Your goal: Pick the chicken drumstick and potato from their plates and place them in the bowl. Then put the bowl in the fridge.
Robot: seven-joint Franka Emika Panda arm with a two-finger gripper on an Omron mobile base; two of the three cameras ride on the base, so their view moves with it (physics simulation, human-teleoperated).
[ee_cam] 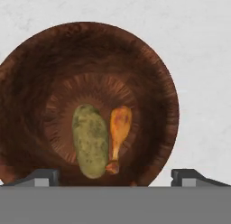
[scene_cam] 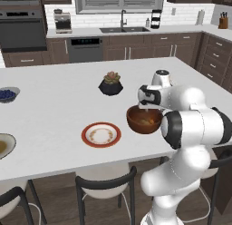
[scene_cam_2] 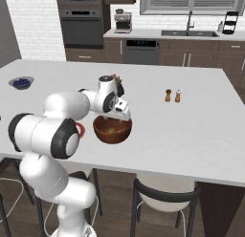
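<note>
The end effector hangs wide open above the bowl, holding nothing. The potato and chicken drumstick lie touching on the bowl's floor, the drumstick at the potato's 3 o'clock. The wooden bowl looks rigid, deep and probably fairly heavy; the rim seems the one place to pinch. It stands near the bench front edge, the red-rimmed plate at its 9 o'clock, with open room elsewhere.
</note>
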